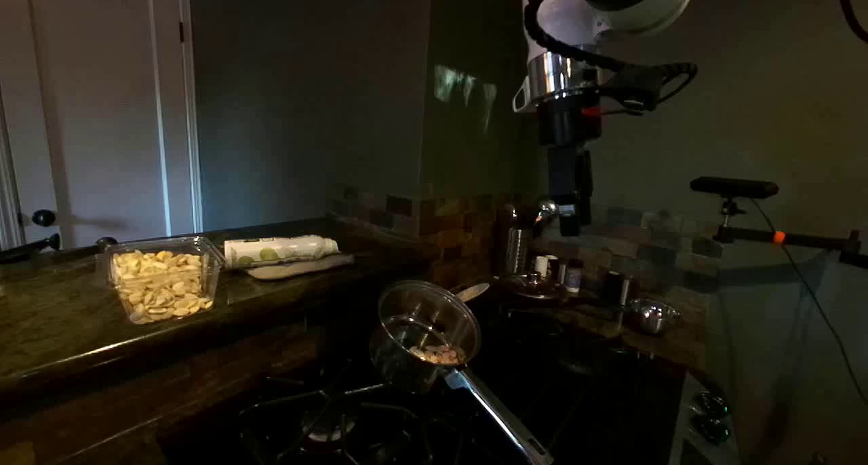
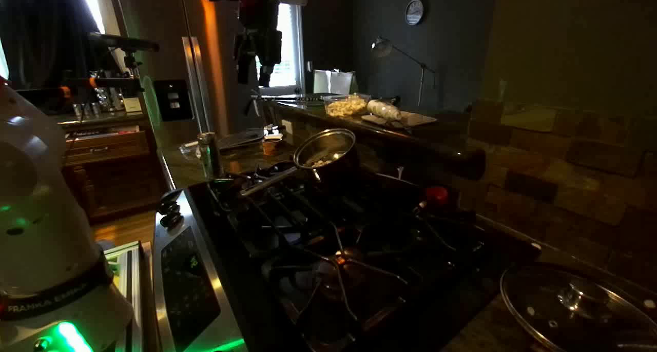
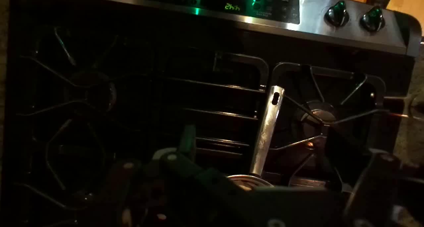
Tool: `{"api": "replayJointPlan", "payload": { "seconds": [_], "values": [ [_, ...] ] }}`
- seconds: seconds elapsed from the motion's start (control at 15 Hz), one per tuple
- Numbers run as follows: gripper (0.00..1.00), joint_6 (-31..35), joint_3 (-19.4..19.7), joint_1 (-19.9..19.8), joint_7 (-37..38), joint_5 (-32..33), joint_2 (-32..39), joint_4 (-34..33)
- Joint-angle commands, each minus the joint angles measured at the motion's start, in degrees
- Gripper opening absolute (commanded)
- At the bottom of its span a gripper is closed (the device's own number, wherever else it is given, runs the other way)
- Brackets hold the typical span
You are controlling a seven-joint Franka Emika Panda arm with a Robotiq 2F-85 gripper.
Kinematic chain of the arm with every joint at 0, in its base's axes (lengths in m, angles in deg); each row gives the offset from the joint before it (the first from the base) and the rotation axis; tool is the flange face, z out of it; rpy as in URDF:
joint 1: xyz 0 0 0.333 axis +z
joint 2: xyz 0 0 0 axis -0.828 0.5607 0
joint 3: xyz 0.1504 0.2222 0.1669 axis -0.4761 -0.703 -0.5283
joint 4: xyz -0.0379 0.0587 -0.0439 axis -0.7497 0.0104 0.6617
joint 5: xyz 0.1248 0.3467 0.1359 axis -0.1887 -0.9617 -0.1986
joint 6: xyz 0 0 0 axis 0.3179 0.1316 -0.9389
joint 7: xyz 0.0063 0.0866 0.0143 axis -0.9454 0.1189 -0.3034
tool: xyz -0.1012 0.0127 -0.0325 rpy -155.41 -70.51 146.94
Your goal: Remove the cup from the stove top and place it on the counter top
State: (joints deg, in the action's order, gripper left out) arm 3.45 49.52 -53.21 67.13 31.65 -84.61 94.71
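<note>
Over the stove top: in an exterior view, the gripper, matt black and blocky, is held pointing down, well apart from the things below.
Saucepan: it is found on the black stove top; its wall is round and glossy, its rim bright, a long metal handle is fixed to its side, and pinkish pale pieces are held at the bottom.
Counter top: glossy, dark, speckled stone is shown; on it a clear plastic box heaped with pale slices is set near a white roll printed with green rounds.
Fingers: in an exterior view, they are seen parted, with a gap left between their slim dark tips.
Grates: thin, angular iron bars are spread across the stove top; the saucepan is seen toward the raised counter top, its handle turned toward the steel-framed control panel.
Glass lid: round, clear and rimmed with metal, it is laid just beside the stove top.
Handle: in the wrist view, a flat, straight bar pierced by a slot near its end is shown; the saucepan's rim is mostly covered by the gripper.
Knobs: dark, ridged shapes are tinted green by light and mounted on steel.
</note>
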Motion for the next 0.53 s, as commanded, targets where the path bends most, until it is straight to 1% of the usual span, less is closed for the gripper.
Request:
{"api": "replayJointPlan", "payload": {
  "seconds": [0.0, 0.33, 0.4, 0.47],
  "values": [
    [1.00, -0.2, 0.1, 0.1, 0.1, 0.0, 0.1, -0.2],
    [1.00, -0.2, 0.1, 0.1, 0.1, 0.0, 0.1, -0.2],
    [1.00, 0.6, -0.6, -0.8, 4.4, 0.0, 0.9, -0.5],
    [1.00, 4.2, -1.0, -1.9, 8.4, 0.9, 2.3, 0.0]
  ]
}}
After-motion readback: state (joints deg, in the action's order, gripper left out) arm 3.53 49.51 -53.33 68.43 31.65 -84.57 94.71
